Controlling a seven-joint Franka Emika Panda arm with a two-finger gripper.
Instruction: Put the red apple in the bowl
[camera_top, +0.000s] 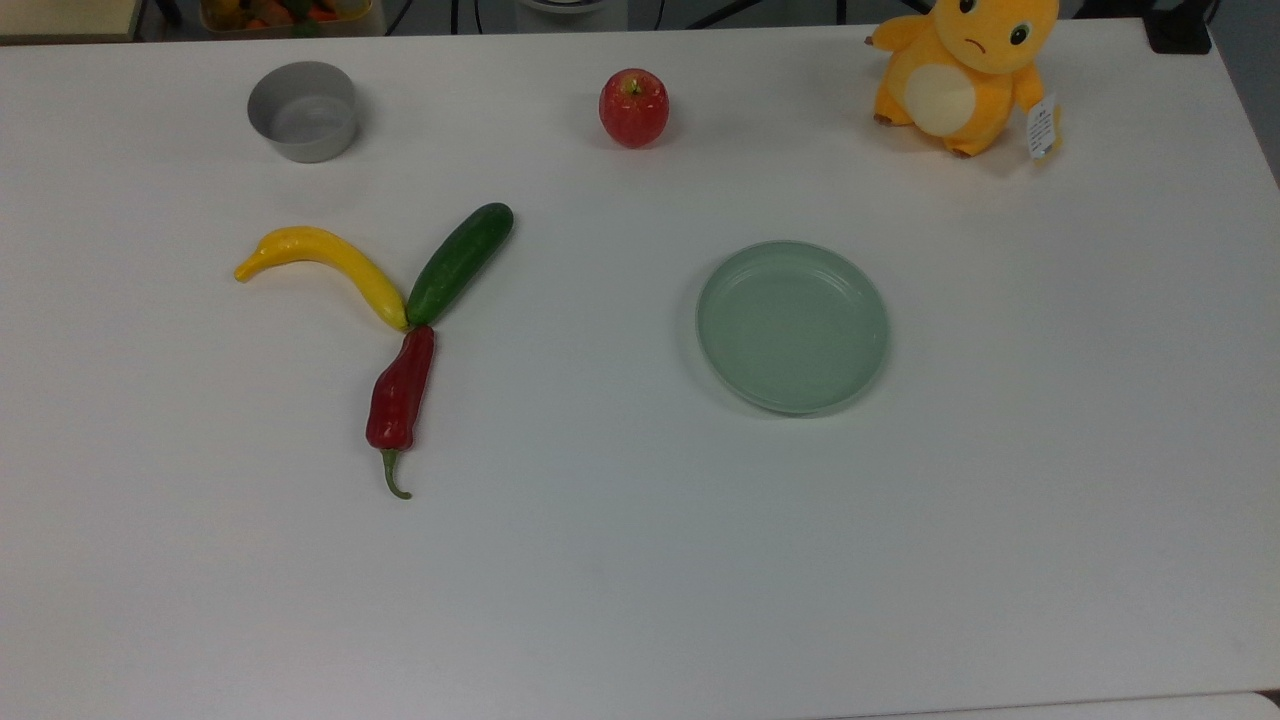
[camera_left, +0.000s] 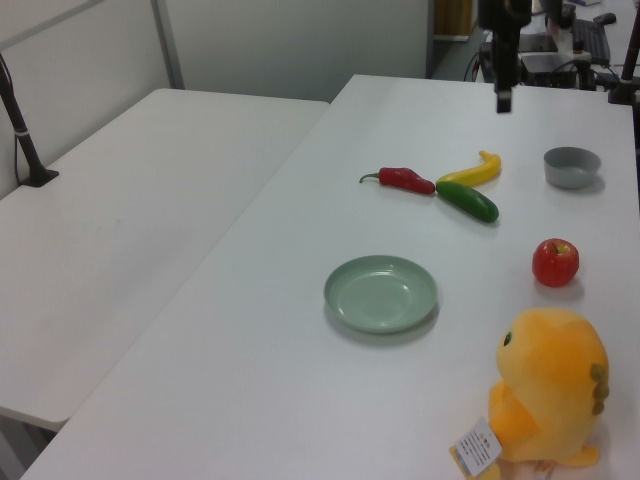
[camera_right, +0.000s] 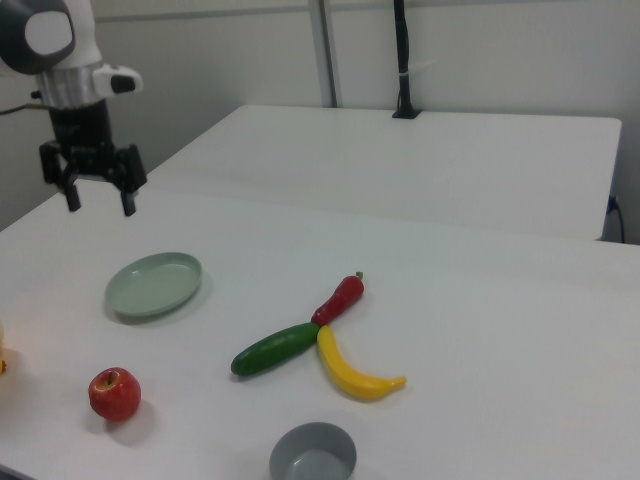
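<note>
Top view: the round, glossy red apple (camera_top: 634, 107) stands upright on the white surface (camera_top: 620, 560) near its far edge, at about 12 o'clock, with faint pale speckles over its skin and a short stem set in a yellowish dimple on top. The small round grey bowl with straight sides (camera_top: 303, 110) stands at about 10 o'clock, well apart from the apple, and nothing lies in it. At about 9 o'clock a curved yellow banana (camera_top: 322, 266), a dark green cucumber (camera_top: 459, 263) and a long dark-red chili pepper (camera_top: 400, 394) meet at their tips in a Y shape. A shallow pale-green plate (camera_top: 792, 326) lies just right of centre, and an orange plush toy with a cream belly (camera_top: 962, 70) sits at about 1 o'clock.

In the right view the arm's black hand (camera_right: 99, 203) hangs above the surface at about 10 o'clock, beyond the plate, its two fingers (camera_right: 128, 204) set wide apart and pointing down, holding nothing. The apple (camera_right: 114, 394) lies well apart from it, at about 7 o'clock.
</note>
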